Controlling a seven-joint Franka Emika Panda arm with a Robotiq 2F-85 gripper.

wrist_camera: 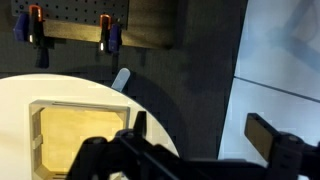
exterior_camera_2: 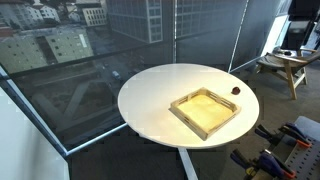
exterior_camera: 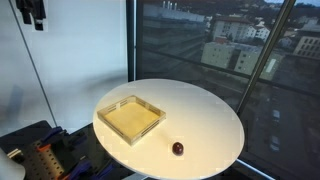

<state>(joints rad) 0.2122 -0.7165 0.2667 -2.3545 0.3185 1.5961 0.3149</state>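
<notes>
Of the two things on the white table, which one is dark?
The small round ball: dark reddish, whereas the square wooden tray beside it is pale yellow.

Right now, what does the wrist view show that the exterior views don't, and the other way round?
Only the wrist view shows the black hand up close, its jaws wide apart with nothing between them. Only the exterior views show the small dark-red round object lying on the table apart from the tray, plus the tall glass windows with city buildings beyond. All of them share the round white table and the shallow square wooden tray on it.
</notes>
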